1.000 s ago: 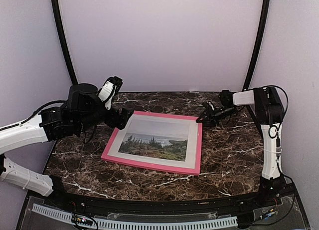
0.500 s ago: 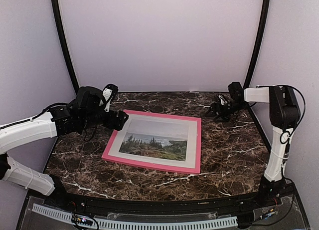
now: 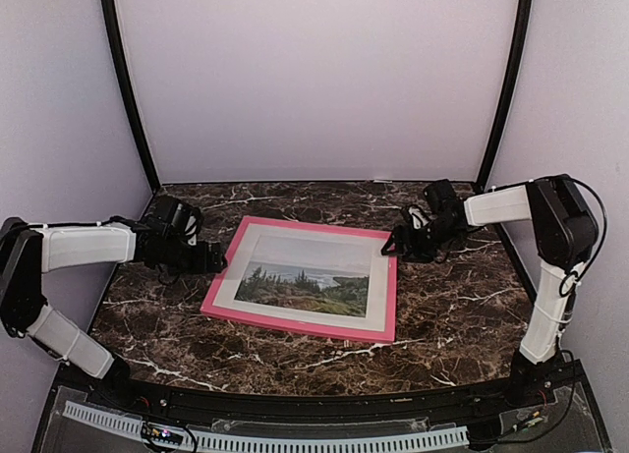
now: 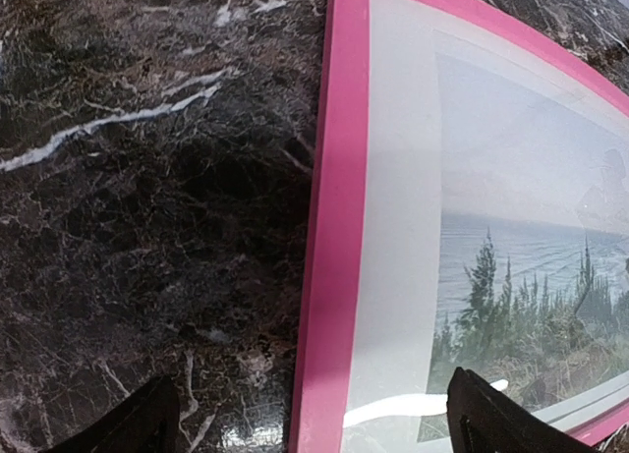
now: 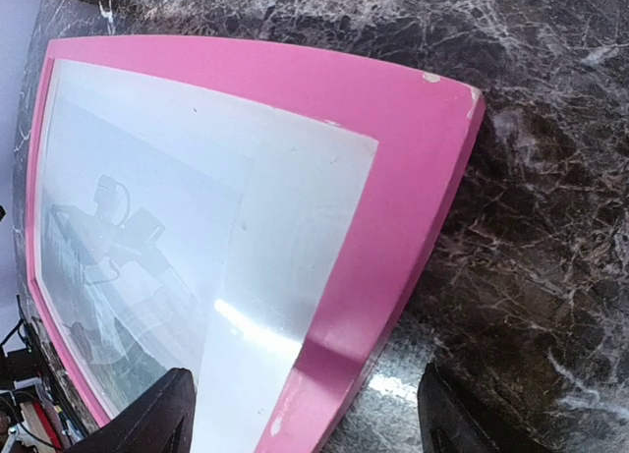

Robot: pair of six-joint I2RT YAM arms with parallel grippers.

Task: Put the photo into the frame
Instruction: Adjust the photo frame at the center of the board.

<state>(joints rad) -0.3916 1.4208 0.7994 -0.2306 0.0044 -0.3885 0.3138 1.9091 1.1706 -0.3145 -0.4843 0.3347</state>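
Photo (image 3: 305, 281) first: where did you have it?

— It lay inside the frame (image 4: 329, 227), face up in the middle of the marble table (image 3: 452, 306). The landscape showed through the window of the white mat (image 4: 393, 178). The near rail sat flat, as far as I could judge.

— And your arms?

— Beyond that near rail, my left gripper (image 3: 208, 261) hovered low just beside the frame's left rail, jaws spread wide with nothing between them. Farther back, my right gripper (image 3: 398, 245) sat by the far right corner, jaws likewise wide apart and empty. Whether a finger touched the rail there, I couldn't tell. Behind everything stood the pale backdrop (image 3: 314, 80).

— So which step was that?

— I judged the insertion done and the straightening of the frame just starting. The next move called for closing both arms in on the frame's edges to turn it straight. They needed to take hold of the rails and shift the frame square on the table.
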